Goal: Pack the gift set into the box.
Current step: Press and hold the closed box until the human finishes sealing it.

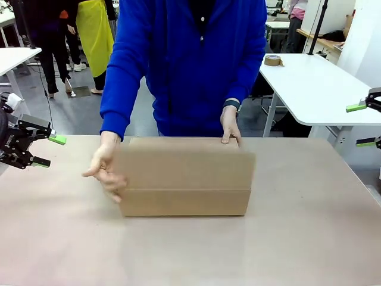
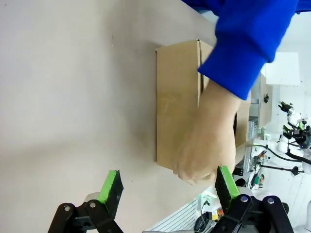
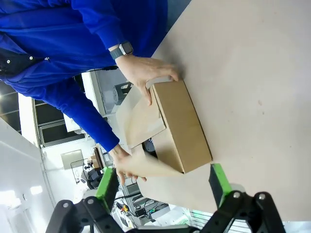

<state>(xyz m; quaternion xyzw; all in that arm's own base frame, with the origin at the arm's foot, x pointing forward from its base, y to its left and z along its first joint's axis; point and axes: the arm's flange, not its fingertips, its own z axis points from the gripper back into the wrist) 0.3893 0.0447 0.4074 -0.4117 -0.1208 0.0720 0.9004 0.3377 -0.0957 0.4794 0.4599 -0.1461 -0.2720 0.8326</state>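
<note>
Centrally, plain brown box [image 1: 184,179], person's hands [image 1: 229,124] holding its flaps, left gripper [image 1: 50,151] and right gripper [image 1: 361,125] spread, empty.

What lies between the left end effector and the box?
The person's hand, beside the cardboard box; otherwise bare table up to the left end effector, as the front view shows.
</note>
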